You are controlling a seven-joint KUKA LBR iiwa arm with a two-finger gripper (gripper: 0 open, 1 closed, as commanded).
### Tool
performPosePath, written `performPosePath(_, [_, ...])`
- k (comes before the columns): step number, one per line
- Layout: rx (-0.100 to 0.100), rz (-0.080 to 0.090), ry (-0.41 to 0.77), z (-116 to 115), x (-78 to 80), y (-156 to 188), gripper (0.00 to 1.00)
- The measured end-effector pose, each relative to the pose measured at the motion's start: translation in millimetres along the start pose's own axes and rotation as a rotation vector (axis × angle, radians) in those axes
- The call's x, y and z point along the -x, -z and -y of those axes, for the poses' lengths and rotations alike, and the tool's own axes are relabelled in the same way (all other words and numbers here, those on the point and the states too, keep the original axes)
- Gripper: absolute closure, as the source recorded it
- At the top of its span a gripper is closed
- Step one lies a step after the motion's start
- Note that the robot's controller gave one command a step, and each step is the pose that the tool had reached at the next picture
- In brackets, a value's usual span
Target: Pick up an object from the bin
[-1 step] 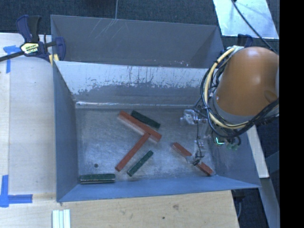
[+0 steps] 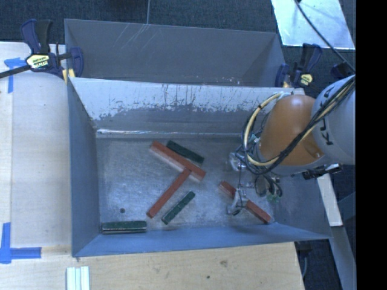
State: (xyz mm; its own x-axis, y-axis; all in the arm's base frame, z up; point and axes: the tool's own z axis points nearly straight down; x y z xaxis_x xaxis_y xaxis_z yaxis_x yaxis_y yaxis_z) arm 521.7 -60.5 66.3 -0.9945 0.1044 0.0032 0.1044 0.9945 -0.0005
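My gripper (image 2: 237,205) reaches down at the bin's right side, its thin metal fingers low over a red-brown bar (image 2: 247,203) that lies slanted on the floor near the front right corner. The fingertips sit at the bar's middle, one on either side as far as I can see. To the left, a long red-brown stick (image 2: 171,194) leans diagonally under a pinkish-red bar (image 2: 177,157). A dark green bar (image 2: 179,206) lies just beside the long stick.
Another dark green bar (image 2: 185,151) lies behind the pinkish one at mid-bin, and a third green bar (image 2: 124,226) rests along the front wall at left. A small dark speck (image 2: 122,210) sits on the floor. The arm's orange cover and cables hang at right.
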Motion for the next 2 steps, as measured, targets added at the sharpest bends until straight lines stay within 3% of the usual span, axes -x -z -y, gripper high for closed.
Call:
performPosePath(1, [0.001, 0.008, 0.002, -1.0, 2.0, 4.5, 1.0])
performPosePath(2, [0.001, 0.017, 0.021, -7.7, 33.6, 142.9, 1.0])
